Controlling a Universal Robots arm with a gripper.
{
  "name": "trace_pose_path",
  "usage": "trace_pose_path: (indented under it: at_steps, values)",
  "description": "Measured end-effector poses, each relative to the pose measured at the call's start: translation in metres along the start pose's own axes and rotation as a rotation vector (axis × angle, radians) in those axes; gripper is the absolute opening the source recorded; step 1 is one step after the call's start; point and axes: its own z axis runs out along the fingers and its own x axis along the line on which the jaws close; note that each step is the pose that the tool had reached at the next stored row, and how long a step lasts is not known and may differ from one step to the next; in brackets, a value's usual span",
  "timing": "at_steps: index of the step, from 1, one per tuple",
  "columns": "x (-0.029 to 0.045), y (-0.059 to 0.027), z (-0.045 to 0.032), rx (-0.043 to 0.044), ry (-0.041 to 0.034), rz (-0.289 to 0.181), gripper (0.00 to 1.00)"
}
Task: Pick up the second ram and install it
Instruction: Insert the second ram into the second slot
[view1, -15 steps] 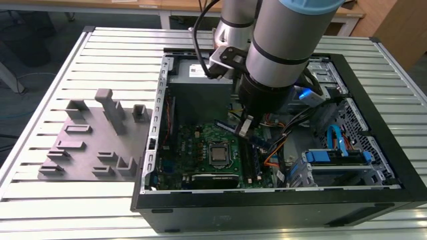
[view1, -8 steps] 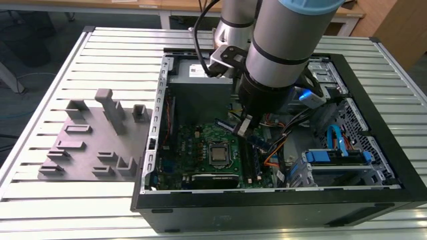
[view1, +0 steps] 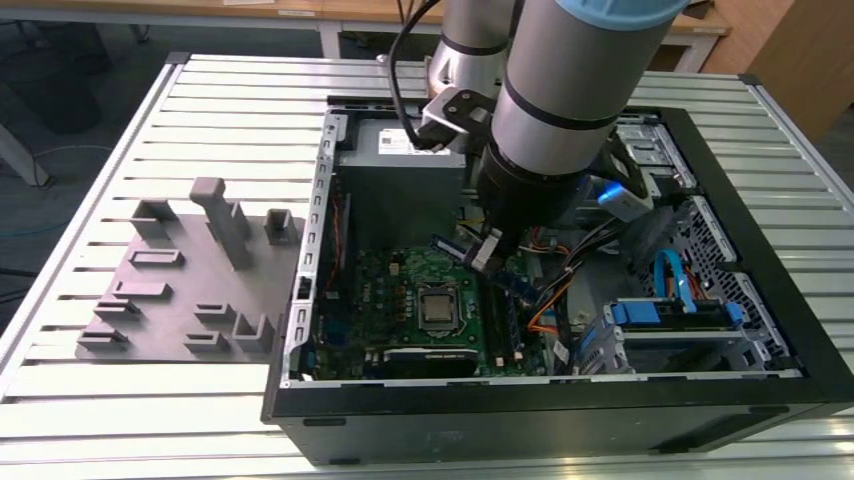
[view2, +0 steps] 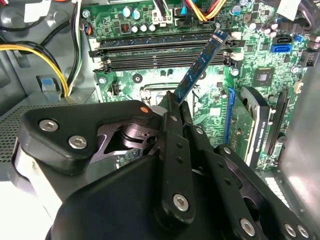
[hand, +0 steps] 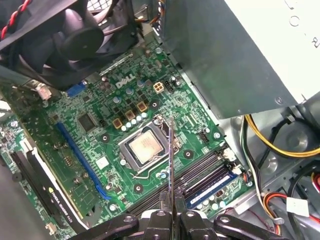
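Downward into case (view1: 561, 415), claw (view2: 178, 102) pinching second ram (view2: 202, 62) (tilted) over motherboard (view2: 215, 97)

Arm (view1: 574, 60) is built of silver-grey cylindrical tubes, capped with a light-blue ring (view1: 621, 8) and banded in black. A black cable (view1: 395, 70) is run alongside the upper joint. Wrist section (view1: 527, 195) is finished in black. In the second wrist view, gripper (view2: 177, 102) is made of matte black linkage plates, fastened with silver socket-head screws (view2: 77, 143); one plate is marked with a small orange dot (view2: 144, 109). Fingers (view2: 172, 130) are slim, black, flat-sided.
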Motion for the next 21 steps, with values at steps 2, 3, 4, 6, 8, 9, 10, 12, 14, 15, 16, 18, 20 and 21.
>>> trace_pose_path:
  at_steps: [2,3,4,6,8,9,10,12,14,15,16,18,20,21]
  values:
    - [0.0,0.0,0.0,0.0003,-0.0009,0.014,0.11]
    - [0.0,0.0,0.0,0.0004,-0.0013,0.022,0.11]
    - [0.0,0.0,0.0,0.0006,-0.0018,0.029,0.11]
    - [0.0,0.0,0.0,0.0008,-0.0026,0.042,0.11]
    - [0.0,0.0,0.0,0.0011,-0.0034,0.055,0.11]
    - [0.0,0.0,0.0,0.0012,-0.0038,0.061,0.11]
    - [0.0,0.0,0.0,0.0013,-0.0042,0.067,0.11]
    - [0.0,0.0,0.0,0.0015,-0.005,0.079,0.11]
    - [0.0,0.0,0.0,0.0018,-0.0058,0.091,0.11]
    - [0.0,0.0,0.0,0.0019,-0.0061,0.097,0.11]
    - [0.0,0.0,0.0,0.002,-0.0065,0.103,0.11]
    - [0.0,0.0,0.0,0.0023,-0.0072,0.116,0.11]
    - [0.0,0.0,0.0,0.0025,-0.008,0.127,0.11]
    - [0.0,0.0,0.0,0.0026,-0.0084,0.133,0.11]
